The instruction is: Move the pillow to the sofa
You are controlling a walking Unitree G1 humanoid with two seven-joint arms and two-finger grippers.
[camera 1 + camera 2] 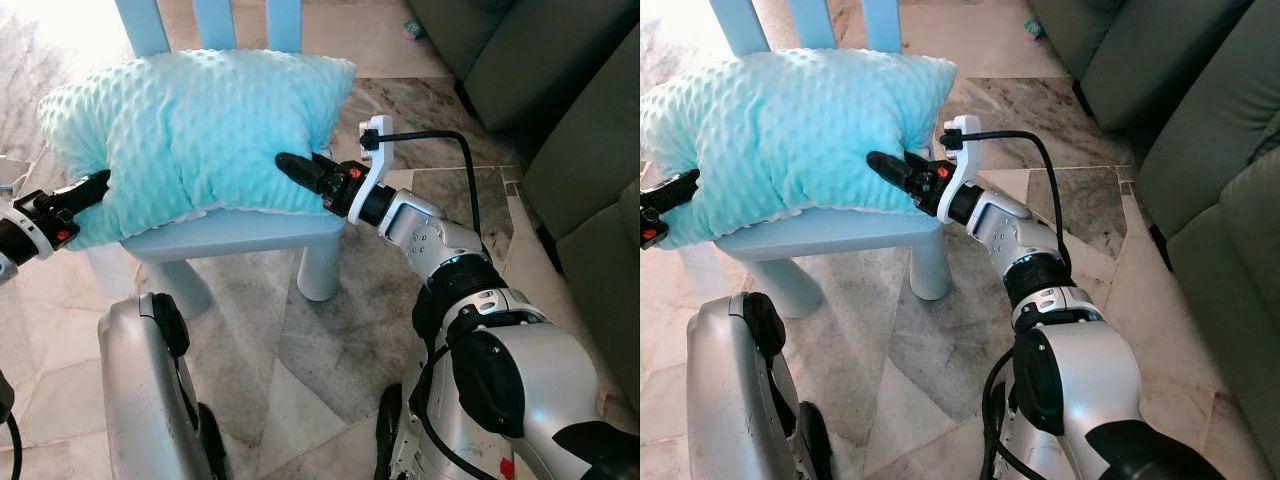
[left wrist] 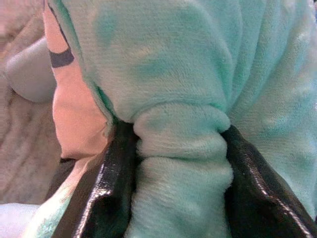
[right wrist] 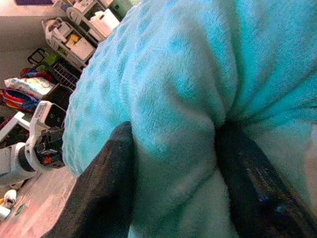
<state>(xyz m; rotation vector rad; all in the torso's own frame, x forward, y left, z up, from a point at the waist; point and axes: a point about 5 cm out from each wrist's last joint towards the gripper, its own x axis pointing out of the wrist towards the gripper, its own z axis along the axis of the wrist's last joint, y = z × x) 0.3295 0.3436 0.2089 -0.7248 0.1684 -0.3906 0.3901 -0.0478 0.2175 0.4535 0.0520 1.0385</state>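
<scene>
A: Head views, what's the frame?

B: A dotted aqua pillow (image 1: 195, 140) lies across the seat of a small light-blue child's chair (image 1: 250, 232), overhanging the seat's left edge. The left gripper (image 1: 98, 183) bites the pillow's left end; the right gripper (image 1: 290, 165) pinches its front right side, just above the seat's front edge.

A: Room to move?

B: Bare marble floor (image 1: 340, 330) runs in front of the chair and on to the right. The grey-green sofa (image 1: 1200, 150) fills the right edge, well apart from the chair. A black cable (image 1: 1025, 160) arcs over the right wrist.

A: Left wrist view?

B: 2 black fingers (image 2: 111, 183) clamp a bunched fold of the pillow (image 2: 183, 163) between them. A pale peach fabric panel (image 2: 74, 114) sits beside it.

A: Right wrist view?

B: Same story: 2 fingers (image 3: 101, 188) pinch a ridge of the plush (image 3: 173, 124). Past the pillow's edge, the left gripper's white wrist (image 3: 42, 134) and cluttered shelves (image 3: 79, 34).
</scene>
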